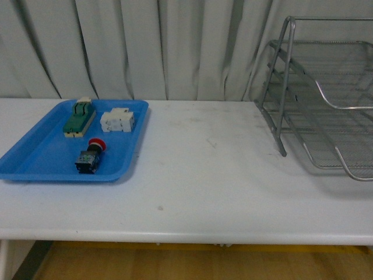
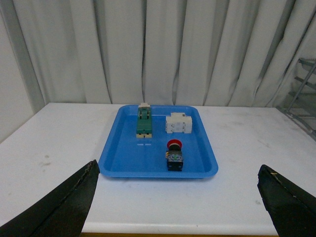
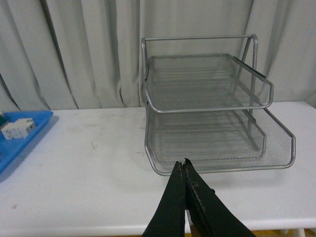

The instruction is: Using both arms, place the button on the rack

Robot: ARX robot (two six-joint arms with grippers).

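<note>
The front view shows a white surface (image 1: pixel 221 175) before a pale pleated curtain (image 1: pixel 175 46), with wooden floor (image 1: pixel 175 262) below its near edge. At the left lies a blue tray (image 1: pixel 35 163) that holds the button (image 1: pixel 91 155) on its side, nearest the front, with a green-and-cream block (image 1: pixel 79 118) and a white component (image 1: pixel 118 121) behind it. The rack (image 1: pixel 338 70) stands at the far right, cut off by the frame. The wide stretch between tray and rack is bare.

In the left wrist view, the left end effector (image 2: pixel 177 167) is spread wide and holds nothing, facing the tray from in front of the surface's near edge.

In the right wrist view, the right end effector (image 3: pixel 181 164) is pinched together on nothing, its tips well short of the rack.
</note>
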